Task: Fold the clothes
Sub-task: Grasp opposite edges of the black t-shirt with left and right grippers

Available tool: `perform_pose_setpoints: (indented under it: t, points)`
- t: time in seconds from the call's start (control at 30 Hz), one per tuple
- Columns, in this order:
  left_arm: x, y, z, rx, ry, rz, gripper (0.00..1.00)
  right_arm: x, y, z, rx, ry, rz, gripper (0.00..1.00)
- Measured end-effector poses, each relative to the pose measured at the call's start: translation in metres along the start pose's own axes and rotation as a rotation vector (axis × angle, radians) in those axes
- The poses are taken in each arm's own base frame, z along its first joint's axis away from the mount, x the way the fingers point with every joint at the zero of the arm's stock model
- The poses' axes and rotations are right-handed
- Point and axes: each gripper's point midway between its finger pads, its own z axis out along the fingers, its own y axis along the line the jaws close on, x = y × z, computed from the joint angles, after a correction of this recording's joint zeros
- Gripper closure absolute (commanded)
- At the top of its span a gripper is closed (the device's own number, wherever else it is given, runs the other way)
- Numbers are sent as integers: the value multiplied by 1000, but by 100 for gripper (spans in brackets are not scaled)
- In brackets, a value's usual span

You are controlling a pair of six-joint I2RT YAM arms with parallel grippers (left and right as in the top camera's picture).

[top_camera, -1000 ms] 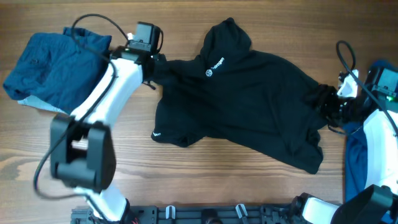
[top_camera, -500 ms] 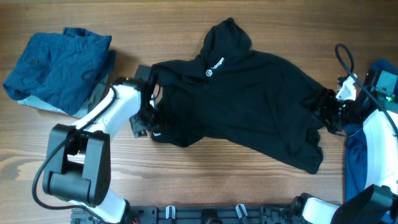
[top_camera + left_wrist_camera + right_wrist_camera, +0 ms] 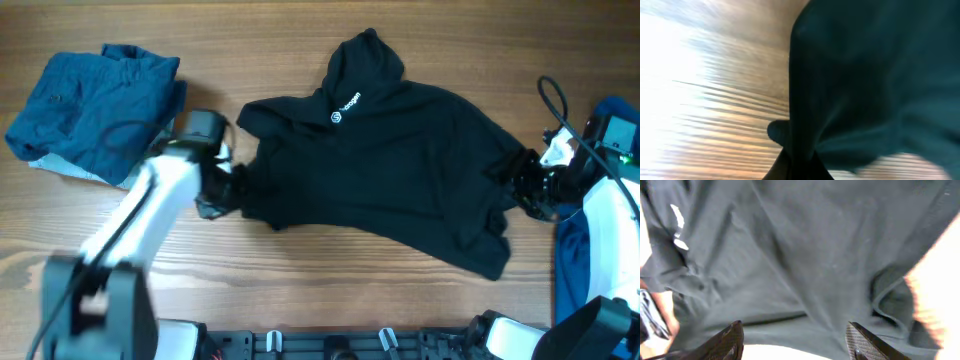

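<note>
I see L tool [image 3: 232, 188] pinching the black garment [image 3: 400, 170] at its left edge; R tool [image 3: 527, 185] spread by right edge.

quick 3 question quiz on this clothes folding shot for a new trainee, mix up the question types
1. Fill in: the teal-blue garment lies on the robot's ___ side of the table.
2. What do the left jaws pinch? A: the teal-blue garment. B: the black garment. C: nothing, they stand open.
3. True or false: the black garment is already folded into a neat square.

Key: 1 left. 2 B. 3 false, it lies spread out and rumpled.
</note>
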Motion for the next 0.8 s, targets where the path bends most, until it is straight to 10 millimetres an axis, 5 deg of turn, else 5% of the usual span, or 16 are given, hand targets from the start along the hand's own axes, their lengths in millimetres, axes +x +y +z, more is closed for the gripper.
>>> perform_pose_setpoints:
  t: [0.2, 0.3, 0.5, 0.57, 0.8]
  points:
    - [-13, 14, -84, 80, -278, -46, 96, 54, -29, 33, 44, 156, 92, 40]
    - [-13, 18, -93, 70, -316, -51, 96, 67, -36, 44, 40, 183, 108, 50]
    - [-13, 23, -97, 47, -337, -55, 96, 82, -29, 76, 24, 177, 59, 48]
    - [-14, 23, -97, 44, -338, -56, 96, 78, -26, 88, 23, 134, 49, 69]
    - [-14, 23, -97, 44, -339, -56, 96, 71, -18, 111, 40, 34, 123, 96]
